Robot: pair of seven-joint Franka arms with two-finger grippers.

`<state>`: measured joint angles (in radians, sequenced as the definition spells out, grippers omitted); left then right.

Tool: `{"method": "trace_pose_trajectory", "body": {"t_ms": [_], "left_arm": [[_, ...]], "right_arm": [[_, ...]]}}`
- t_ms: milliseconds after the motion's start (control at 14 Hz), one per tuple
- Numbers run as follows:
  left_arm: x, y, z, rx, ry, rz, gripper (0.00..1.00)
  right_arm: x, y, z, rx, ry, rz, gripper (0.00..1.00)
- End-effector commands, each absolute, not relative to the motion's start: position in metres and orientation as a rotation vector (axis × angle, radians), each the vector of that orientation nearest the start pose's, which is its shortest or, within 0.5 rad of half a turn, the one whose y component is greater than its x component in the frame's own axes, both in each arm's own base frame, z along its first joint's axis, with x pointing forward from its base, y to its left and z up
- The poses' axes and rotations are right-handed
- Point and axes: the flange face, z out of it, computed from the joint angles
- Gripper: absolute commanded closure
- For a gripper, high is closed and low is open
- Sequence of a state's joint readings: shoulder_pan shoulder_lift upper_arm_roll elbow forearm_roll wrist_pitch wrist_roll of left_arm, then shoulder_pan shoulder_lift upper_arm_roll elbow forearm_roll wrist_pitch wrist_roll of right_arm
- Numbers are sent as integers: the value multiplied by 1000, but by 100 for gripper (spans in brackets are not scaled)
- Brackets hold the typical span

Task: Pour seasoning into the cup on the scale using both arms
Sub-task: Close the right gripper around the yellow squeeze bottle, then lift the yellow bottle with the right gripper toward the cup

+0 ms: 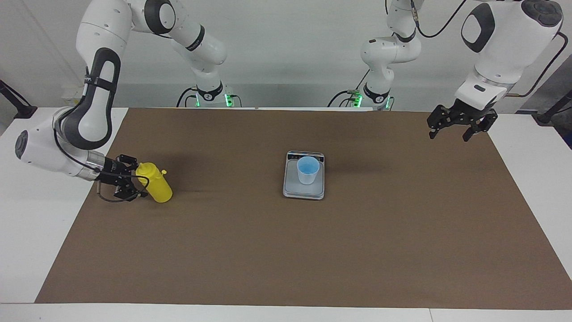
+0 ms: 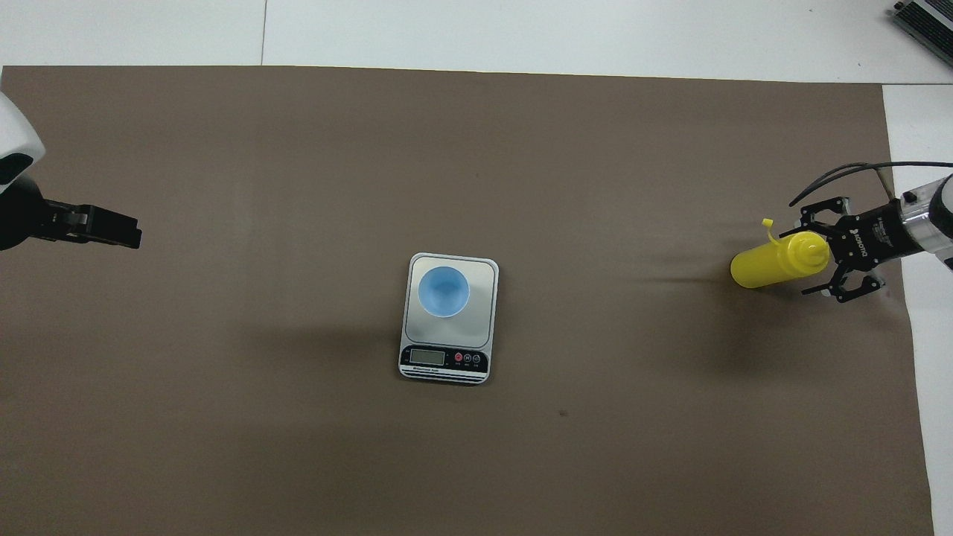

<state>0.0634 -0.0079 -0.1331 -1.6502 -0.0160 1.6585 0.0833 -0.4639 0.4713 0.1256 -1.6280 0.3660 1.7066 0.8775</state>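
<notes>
Nothing poured yet | cup [image 1: 308, 170] sits on scale [image 1: 304, 190] | your right tool [image 1: 130, 180] is open around the bottle [image 1: 155, 182] | your left tool [image 1: 460, 123] waits open over the counter [image 1: 402, 232].

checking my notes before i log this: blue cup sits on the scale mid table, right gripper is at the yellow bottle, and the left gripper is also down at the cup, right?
Not quite. The left gripper is not at the cup; it hangs in the air over the left arm's end of the table, as the facing view shows. The rest holds: cup on the scale, right gripper at the yellow bottle.
</notes>
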Motion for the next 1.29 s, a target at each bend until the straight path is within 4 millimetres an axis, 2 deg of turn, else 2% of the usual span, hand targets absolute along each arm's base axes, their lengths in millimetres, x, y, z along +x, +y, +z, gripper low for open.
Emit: {"method": "trace_pose_trajectory", "body": {"t_ms": [0, 214, 286, 357, 429, 500, 571, 714, 929, 1143, 1214], "left_arm": [[561, -40, 610, -3161, 256, -3, 0], [559, -39, 608, -3150, 266, 28, 0], [558, -41, 608, -3149, 268, 28, 0], [558, -41, 607, -3151, 266, 26, 0], [558, -41, 607, -3150, 268, 26, 0], [558, -41, 606, -3149, 270, 24, 0], [558, -42, 606, -3148, 275, 24, 0], [557, -43, 605, -3146, 277, 24, 0], [557, -43, 605, -3146, 277, 26, 0], [556, -43, 605, -3146, 277, 26, 0], [556, -43, 603, -3146, 277, 31, 0]], "right_arm": [[596, -178, 334, -2089, 1720, 748, 0], [593, -174, 333, -2092, 1667, 770, 0], [593, -174, 333, -2088, 1665, 772, 19], [593, -173, 333, -2074, 1663, 775, 51], [594, -171, 333, -2059, 1663, 779, 95], [594, -170, 335, -2056, 1668, 778, 100], [595, -171, 338, -2039, 1699, 774, 100], [599, -157, 359, -2020, 1764, 748, 100], [609, -106, 400, -2010, 1876, 717, 100], [625, -51, 432, -1961, 2037, 580, 100], [632, -26, 441, -1973, 2081, 519, 100]]}}
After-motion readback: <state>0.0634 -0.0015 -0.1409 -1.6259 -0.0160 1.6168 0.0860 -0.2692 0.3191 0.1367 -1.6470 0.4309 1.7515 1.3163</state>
